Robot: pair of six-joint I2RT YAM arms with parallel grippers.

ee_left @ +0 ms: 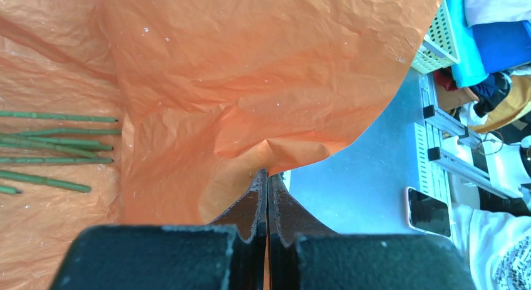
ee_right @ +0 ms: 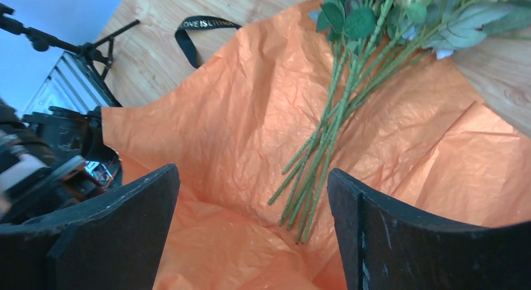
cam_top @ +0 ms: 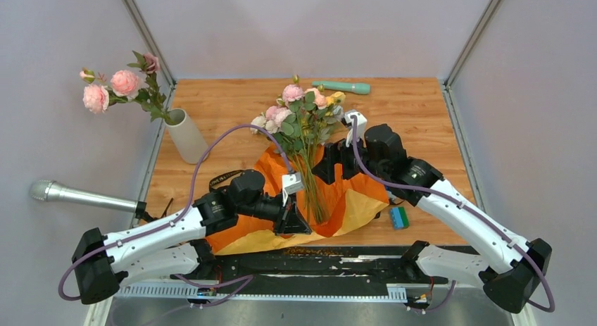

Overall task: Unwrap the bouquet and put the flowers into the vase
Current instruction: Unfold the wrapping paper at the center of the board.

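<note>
— Far left on the worktop [cam_top: 422, 108]: vase [cam_top: 186, 137], pink blooms [cam_top: 112, 86] in it already. Rest?
— Left claw [ee_left: 267, 177] clenched on an edge of the paper [ee_left: 250, 83], holding a fold up by the look of it. Busy, so not my pick.
— Flowers [cam_top: 304, 129]?
— Centre, lying loose on the open paper. Long axis runs near-far: heads at the far end, cut stems [ee_right: 313, 171] toward the arm bases.
— Right claw [ee_right: 252, 174]?
— Released, jaws wide, nothing in them. Sits just right of the bunch; stem ends lie just ahead, between the jaw lines. Nearer arm to mid-stem. My read: go on to the paper's near right part, and leave the flowers lying.
</note>
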